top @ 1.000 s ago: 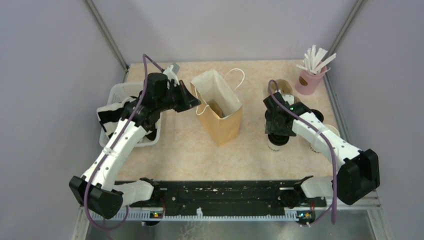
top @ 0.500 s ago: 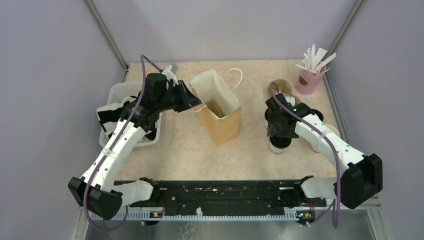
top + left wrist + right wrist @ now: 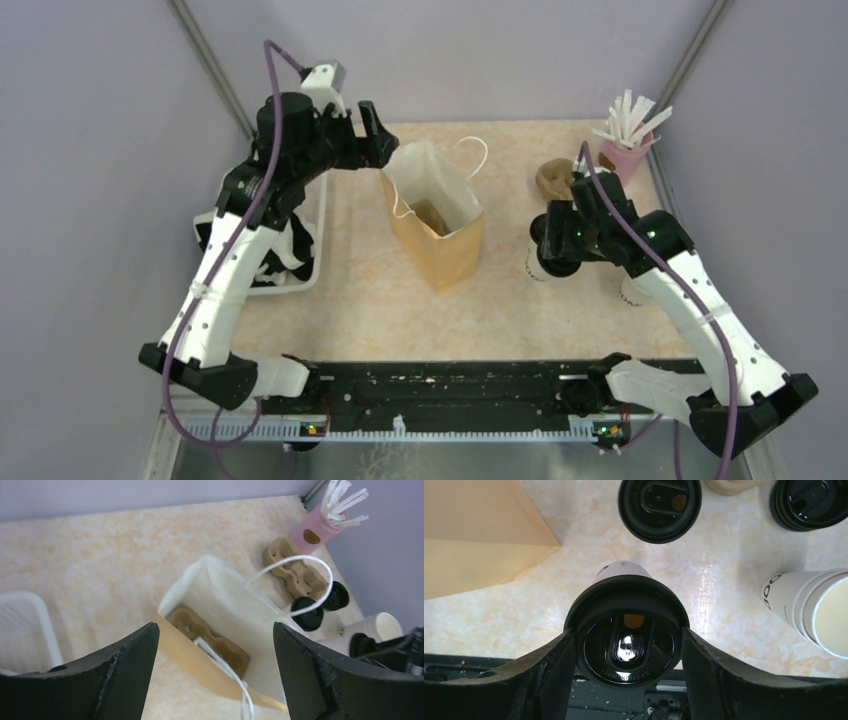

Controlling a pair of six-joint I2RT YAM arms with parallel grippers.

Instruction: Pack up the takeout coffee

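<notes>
Right gripper [image 3: 625, 632] is clamping a takeout coffee cup [image 3: 623, 572], curved black fingers pressing both sides of its glossy round black lid, white paper wall showing below. That cup is outside and to the right of the brown paper bag [image 3: 440, 250]; whether its base is touching the speckled beige table [image 3: 370, 300], I can't tell. Loose black lids are lying just beyond it, a lidless white paper cup [image 3: 819, 612] off to the right. Left gripper [image 3: 215, 630] is hanging wide open above the bag's mouth, nothing between its matte black fingers. The bag is standing upright, white-lined, white cord handle [image 3: 290, 575] looping up, a moulded pulp tray [image 3: 207, 640] lying at the bottom. Another pulp carrier [image 3: 295, 570] is resting beyond the bag, near the pink cup [image 3: 312, 532] bristling with white wrapped straws. A white plastic basket [image 3: 285, 288] is sitting at the left
</notes>
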